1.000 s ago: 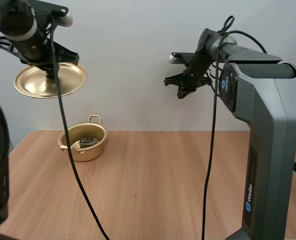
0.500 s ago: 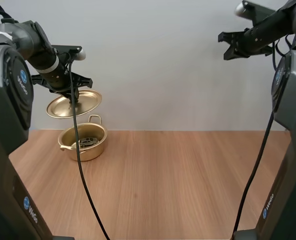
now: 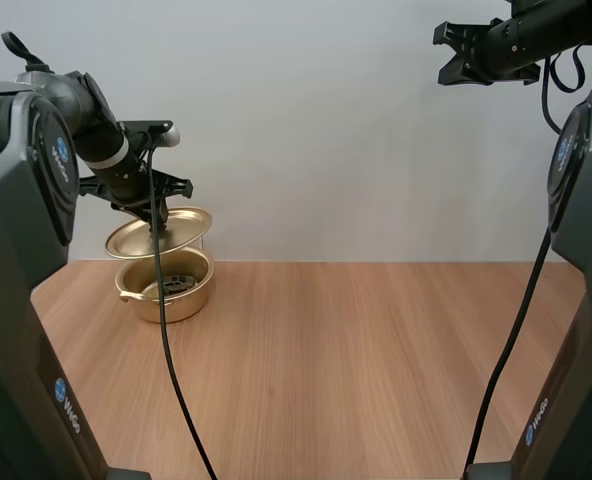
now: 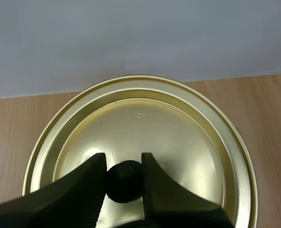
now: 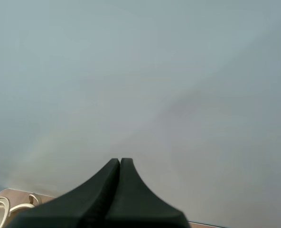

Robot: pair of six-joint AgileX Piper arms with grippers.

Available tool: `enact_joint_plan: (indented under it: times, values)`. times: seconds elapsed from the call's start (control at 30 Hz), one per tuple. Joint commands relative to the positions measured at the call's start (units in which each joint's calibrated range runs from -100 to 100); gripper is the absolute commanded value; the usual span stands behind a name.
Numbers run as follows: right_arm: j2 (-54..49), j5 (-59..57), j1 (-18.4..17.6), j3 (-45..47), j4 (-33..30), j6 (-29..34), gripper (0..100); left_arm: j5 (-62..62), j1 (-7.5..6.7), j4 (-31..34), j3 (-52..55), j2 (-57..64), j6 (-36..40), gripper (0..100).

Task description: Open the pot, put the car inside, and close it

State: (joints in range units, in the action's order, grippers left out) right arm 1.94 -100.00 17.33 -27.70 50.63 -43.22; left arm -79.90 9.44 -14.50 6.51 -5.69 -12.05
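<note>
On the wooden worktop (image 3: 376, 350) the round golden metal pot (image 3: 176, 303) is sitting open with the small dark toy car (image 3: 179, 284) inside, while your left gripper (image 4: 124, 164) is pinching the likely light, stiff, slick golden lid (image 4: 169, 128) by its black knob (image 4: 125, 183) just above, and your right gripper (image 5: 120, 164) is idling closed, empty.
</note>
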Motion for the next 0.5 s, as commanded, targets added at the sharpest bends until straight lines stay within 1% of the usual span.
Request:
enact_joint_plan:
  times: [0.0, 0.17, 0.37, 0.47]
  values:
    - [-0.02, 0.00, 0.03, 0.04, 0.03, -0.12, 0, 3.54, 0.03, 0.01, 1.90, -0.62, -0.03, 0]
    - [-0.02, 0.00, 0.03, 0.04, -0.08, -0.48, 0, 12.08, 0.03, 0.01, 4.98, -2.43, 0.18, 0]
    - [-0.02, 0.00, 0.03, 0.04, -0.25, -0.80, 0, 17.61, 0.03, 0.12, 4.96, -4.40, 0.18, 0]
    - [-0.02, 0.00, 0.03, 0.04, -0.25, -0.80, 0, 18.21, 0.03, 0.12, 4.96, -5.74, 0.10, 0]
